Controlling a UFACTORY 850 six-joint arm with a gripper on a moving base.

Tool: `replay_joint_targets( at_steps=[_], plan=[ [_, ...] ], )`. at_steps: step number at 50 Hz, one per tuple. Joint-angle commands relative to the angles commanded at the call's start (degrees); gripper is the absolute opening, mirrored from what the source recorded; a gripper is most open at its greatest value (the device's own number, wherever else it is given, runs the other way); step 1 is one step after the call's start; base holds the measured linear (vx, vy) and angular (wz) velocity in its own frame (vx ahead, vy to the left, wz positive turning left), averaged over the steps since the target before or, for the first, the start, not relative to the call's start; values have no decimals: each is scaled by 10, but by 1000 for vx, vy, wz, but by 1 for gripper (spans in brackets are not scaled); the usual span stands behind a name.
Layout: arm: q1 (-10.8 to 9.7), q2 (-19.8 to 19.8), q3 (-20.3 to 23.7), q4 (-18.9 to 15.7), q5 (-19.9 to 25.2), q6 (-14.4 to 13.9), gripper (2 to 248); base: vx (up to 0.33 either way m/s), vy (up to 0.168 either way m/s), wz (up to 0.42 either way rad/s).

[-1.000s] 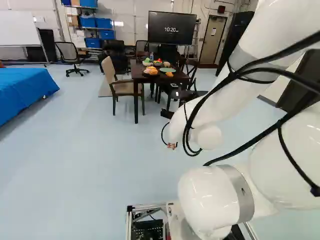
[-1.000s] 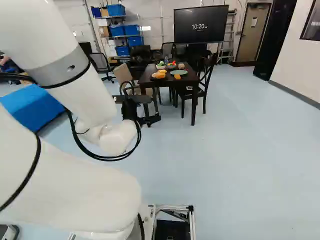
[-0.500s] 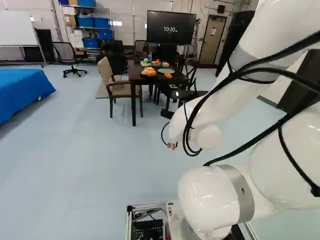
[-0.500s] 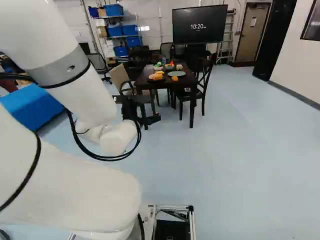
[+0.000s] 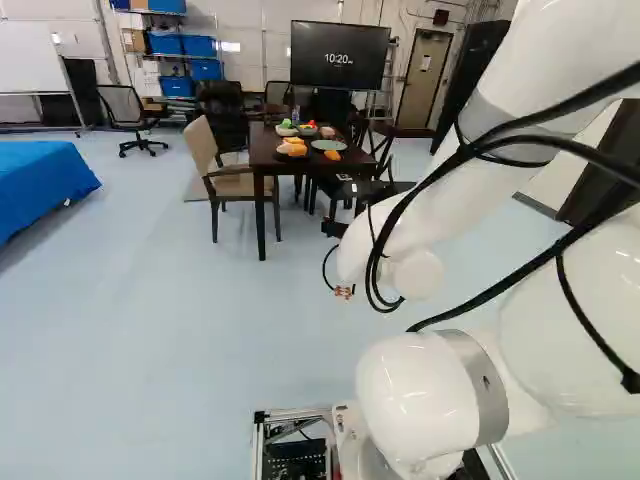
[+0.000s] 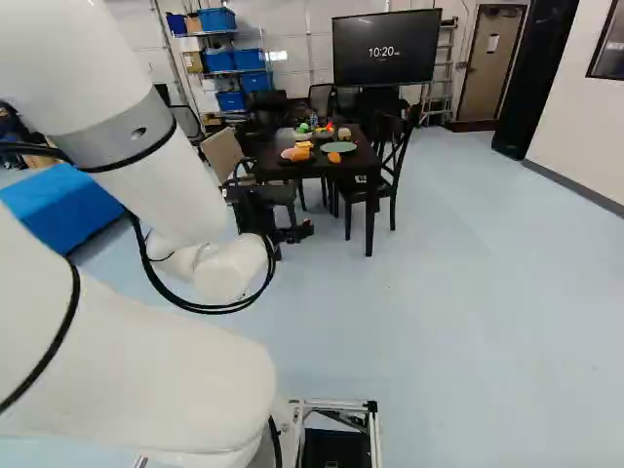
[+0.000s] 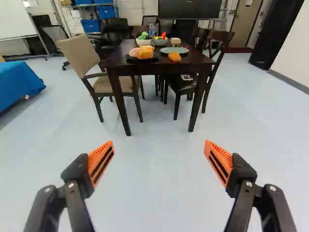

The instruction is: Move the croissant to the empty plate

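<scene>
My gripper [image 6: 294, 233] is far short of the dark table [image 6: 263, 159] in the right base view. In the wrist view the gripper [image 7: 159, 162] stands wide open, nothing between its orange-padded fingers; the table is ahead. On it, a black plate [image 7: 131, 58] holds yellow-orange food [image 7: 145, 52]. Beside it lies a flat grey-green plate [image 7: 175, 50]. An orange, croissant-like piece [image 7: 174, 57] is at that plate's near edge; whether it rests on the rim or on the table I cannot tell. Which piece is the croissant is too small to be sure.
A beige chair [image 7: 94, 63] stands at the table's left side, a dark chair [image 7: 217, 48] at its right. Bowls [image 7: 143, 42] and a bottle [image 7: 151, 30] are farther back on the tabletop. A blue-covered table [image 5: 40, 182] is at the left, and a screen [image 5: 340, 54] stands behind.
The base has moved forward, and the table with its plates and chairs looks nearer in both base views. Against its lowest joint the arm keeps its pose.
</scene>
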Motion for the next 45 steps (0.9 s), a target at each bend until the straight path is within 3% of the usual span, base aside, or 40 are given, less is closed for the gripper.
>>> replay_joint_targets(
  at_steps=[45],
  plan=[
    [0,0,0,0,0,0,247,207,-73,-17]
  ],
)
